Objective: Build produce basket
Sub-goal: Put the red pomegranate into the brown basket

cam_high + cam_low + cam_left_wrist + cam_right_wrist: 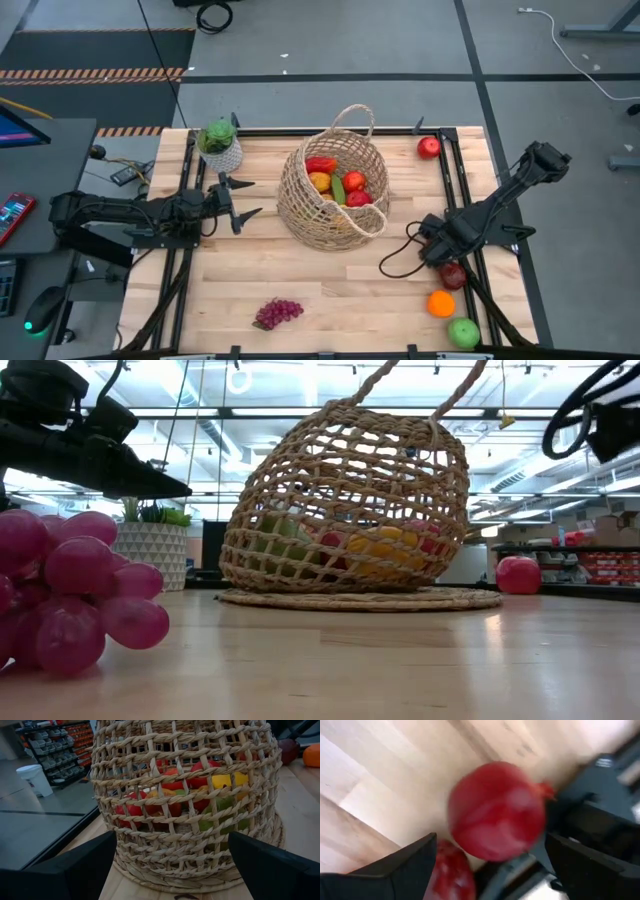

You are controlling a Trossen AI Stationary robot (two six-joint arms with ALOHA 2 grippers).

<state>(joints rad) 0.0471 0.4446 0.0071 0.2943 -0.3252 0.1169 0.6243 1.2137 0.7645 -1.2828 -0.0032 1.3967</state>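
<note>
The tan wicker basket (333,190) stands on its round base mid-table, holding red, yellow and green produce (200,785). My left gripper (240,202) is open and level just left of the basket, facing its wall (172,870). My right gripper (443,255) is open and points down near the right edge. It hovers over a dark red round fruit (495,817) lying on the table (453,275); in the right wrist view the fruit shows between the two fingers. An orange (441,303), a green apple (463,332), a red apple (428,148) and purple grapes (278,313) lie loose on the table.
A green plant in a white pot (220,147) stands at the far left, beside my left arm. A black cable (400,262) loops above the table from my right gripper. Black rails (452,180) run along the table's left and right sides. Bare wood lies between the grapes and the orange.
</note>
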